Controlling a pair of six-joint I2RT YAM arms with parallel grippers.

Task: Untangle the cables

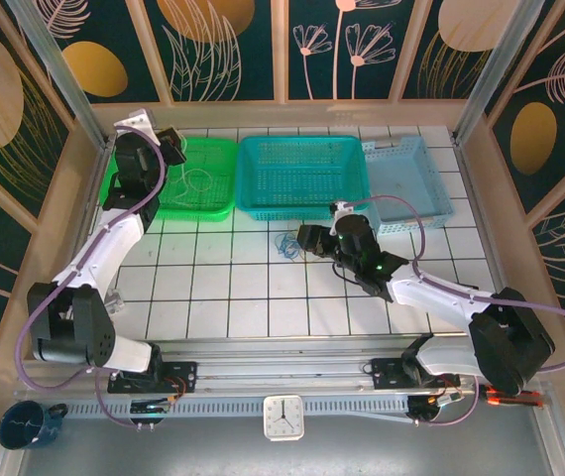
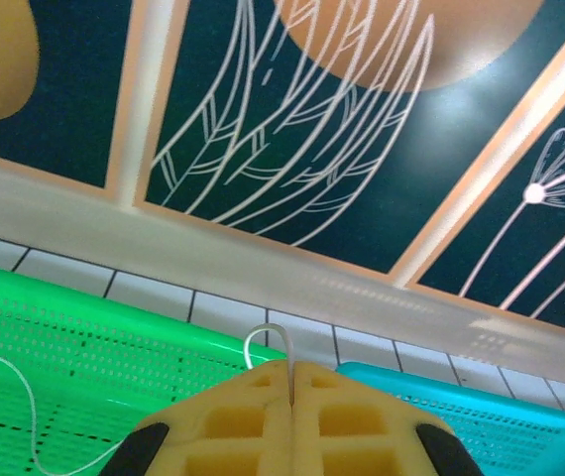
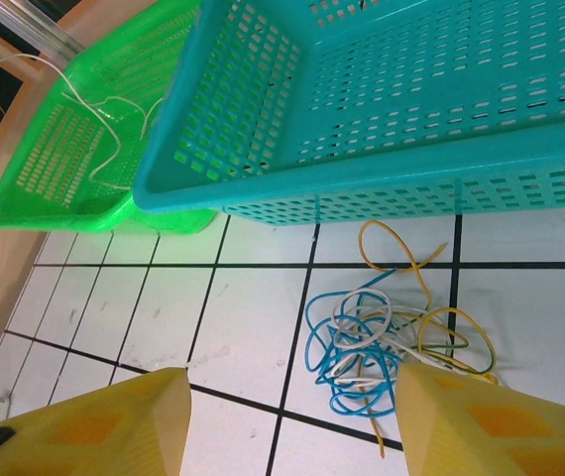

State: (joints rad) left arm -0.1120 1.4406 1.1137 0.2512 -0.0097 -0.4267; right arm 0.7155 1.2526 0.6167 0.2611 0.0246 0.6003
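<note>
Left fingers (image 2: 213,416); cable (image 2: 30,416) in green basket (image 2: 94,342)

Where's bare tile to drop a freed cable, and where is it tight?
Free: the tiles between the tangle and the near rail; also the tiles fronting the green basket. Crowded: the strip before the teal basket, where the open right gripper sits by the tangle.

Left arm (image 1: 104,248): stretched far forward, wrist raised. Left gripper (image 2: 290,369): fingers pressed flat together, pinching a white cable (image 2: 263,332). Right arm (image 1: 431,295): low, reaching inward and leftward. Right gripper (image 3: 290,392): angled downward, fingers apart.
</note>
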